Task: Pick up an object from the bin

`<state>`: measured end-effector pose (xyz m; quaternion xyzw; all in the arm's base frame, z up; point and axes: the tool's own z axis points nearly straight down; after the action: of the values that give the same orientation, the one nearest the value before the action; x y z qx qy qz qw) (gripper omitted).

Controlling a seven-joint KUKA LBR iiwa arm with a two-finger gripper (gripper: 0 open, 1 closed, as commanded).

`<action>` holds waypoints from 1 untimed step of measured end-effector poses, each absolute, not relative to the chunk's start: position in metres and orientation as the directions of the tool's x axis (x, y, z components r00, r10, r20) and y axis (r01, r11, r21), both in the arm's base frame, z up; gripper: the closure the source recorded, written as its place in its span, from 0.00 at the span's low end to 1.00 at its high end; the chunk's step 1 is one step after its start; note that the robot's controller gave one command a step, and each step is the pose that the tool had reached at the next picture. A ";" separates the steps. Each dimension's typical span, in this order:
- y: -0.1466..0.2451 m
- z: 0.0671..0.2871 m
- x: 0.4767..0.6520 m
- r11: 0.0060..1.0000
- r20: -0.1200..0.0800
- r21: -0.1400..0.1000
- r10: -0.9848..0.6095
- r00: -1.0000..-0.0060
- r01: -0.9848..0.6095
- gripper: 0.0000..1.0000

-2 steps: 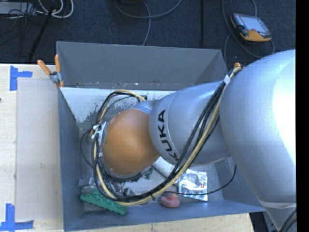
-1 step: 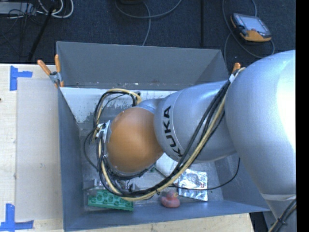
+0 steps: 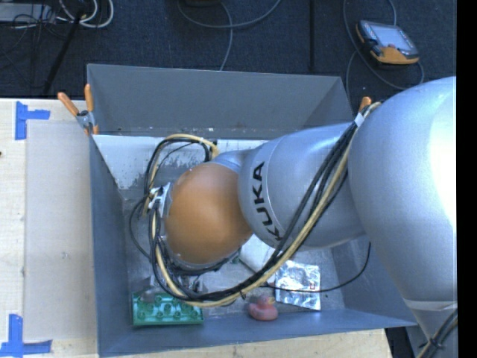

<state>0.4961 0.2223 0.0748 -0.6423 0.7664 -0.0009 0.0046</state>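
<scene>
Centrally, the orange cover crowds the bin, a green board by its front wall (hand's grip: cannot tell).

One cam only, high and tilted, looking down into the grey bin
Mounted above and offset toward the bin's near side: far wall shows its inner face, near rim runs along the frame bottom. Close enough that the bin spans most of the width. The arm, in from frame right, bulks large, nearer the lens than the bin's bottom; its orange wrist cover sits mid-frame. Top strip takes in dark floor beyond the bin
</scene>
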 end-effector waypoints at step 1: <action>0.224 0.125 0.497 0.180 -0.003 -0.003 -0.984 -0.180 -0.984 1.00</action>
<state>0.4971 0.2236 0.1247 -0.6405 0.7680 -0.0002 0.0023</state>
